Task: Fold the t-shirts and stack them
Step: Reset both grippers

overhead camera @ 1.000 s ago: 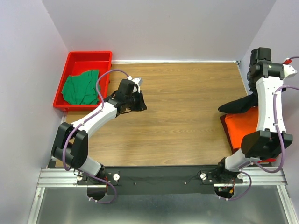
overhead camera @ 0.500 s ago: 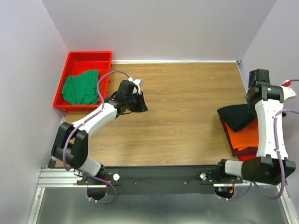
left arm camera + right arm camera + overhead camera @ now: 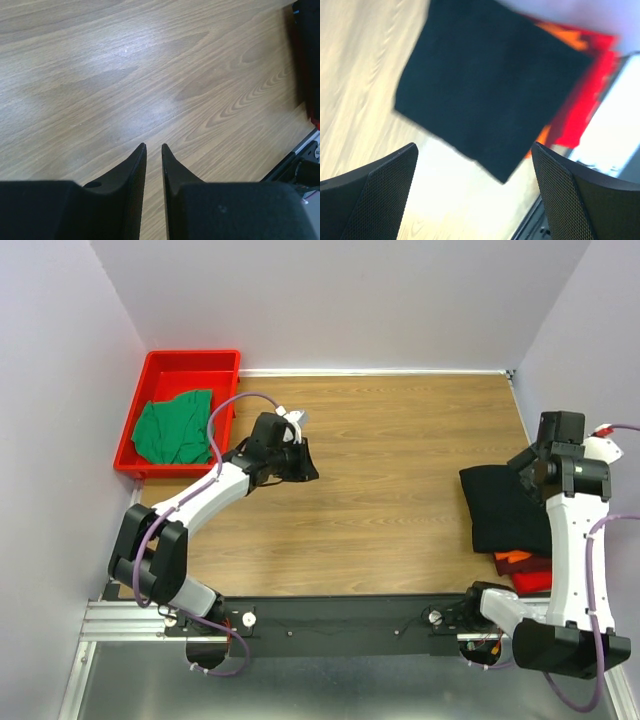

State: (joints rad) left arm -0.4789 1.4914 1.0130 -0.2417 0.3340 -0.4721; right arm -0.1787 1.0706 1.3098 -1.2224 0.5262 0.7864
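Observation:
A folded black t-shirt (image 3: 503, 508) (image 3: 490, 85) lies flat at the table's right edge. It covers an orange t-shirt (image 3: 510, 558) (image 3: 570, 37), of which only a strip shows. My right gripper (image 3: 527, 465) (image 3: 475, 150) hovers well above the black shirt's far right corner, wide open and holding nothing. A crumpled green t-shirt (image 3: 175, 427) sits in the red tray (image 3: 190, 362) at the far left. My left gripper (image 3: 305, 462) (image 3: 153, 146) hangs over bare wood right of the tray. Its jaws stand a narrow gap apart with nothing between them.
Red cloth (image 3: 535, 575) (image 3: 585, 95) pokes out under the stack near the table's front right corner. The metal rail (image 3: 350, 615) with both arm bases runs along the near edge. Walls close in the left, back and right sides.
The right arm swung toward the near edge with the black shirt, laid it over the orange one, then opened and let go. The left arm hardly moved.

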